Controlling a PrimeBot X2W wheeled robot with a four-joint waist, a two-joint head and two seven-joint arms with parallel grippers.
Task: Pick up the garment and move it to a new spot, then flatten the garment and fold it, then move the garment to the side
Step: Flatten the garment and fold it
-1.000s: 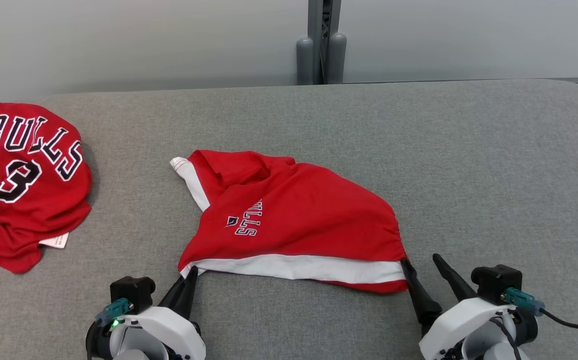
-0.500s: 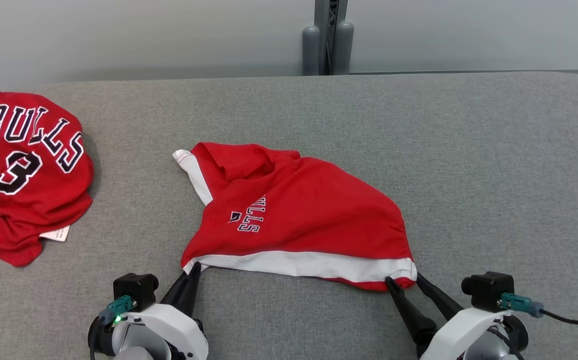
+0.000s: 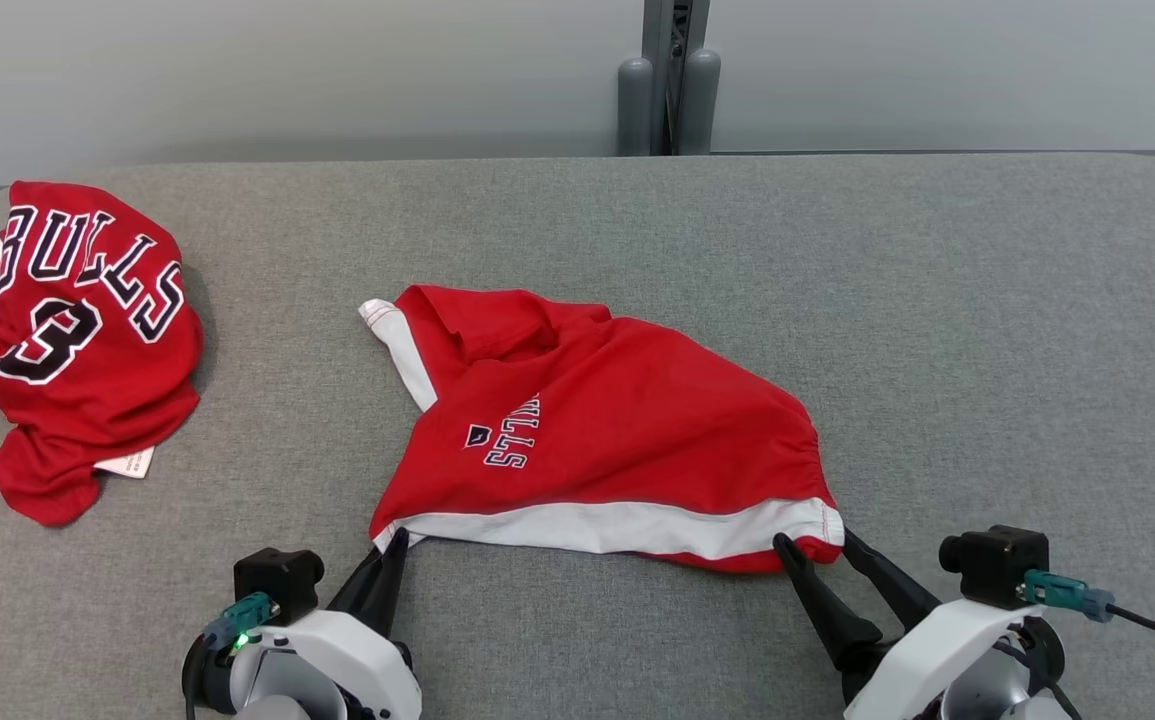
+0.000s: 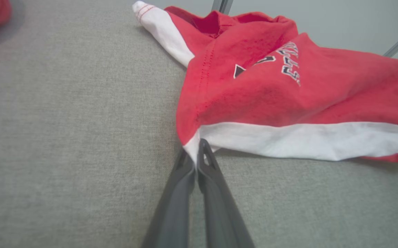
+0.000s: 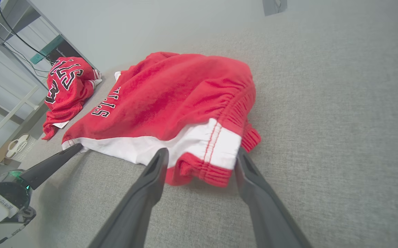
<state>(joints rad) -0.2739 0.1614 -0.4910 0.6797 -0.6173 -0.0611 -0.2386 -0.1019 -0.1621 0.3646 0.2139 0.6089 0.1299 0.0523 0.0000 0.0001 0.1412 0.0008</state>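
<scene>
Red shorts with a white band (image 3: 617,440) lie mid grey fabric bench (image 3: 987,300), long edge running left to right. Left gripper (image 3: 395,542) has its fingers pinched shut on the left corner. Right gripper (image 3: 815,540) has fingers wide apart either side of the right corner, nothing grabbed yet.

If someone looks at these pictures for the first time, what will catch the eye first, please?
The red shorts with a white stripe lie crumpled in the middle of the grey table; the left gripper pinches their near left corner, and the right gripper has its jaws open around the near right corner. A red jersey lettered BULLS 3 lies bunched at the table's far left.
</scene>
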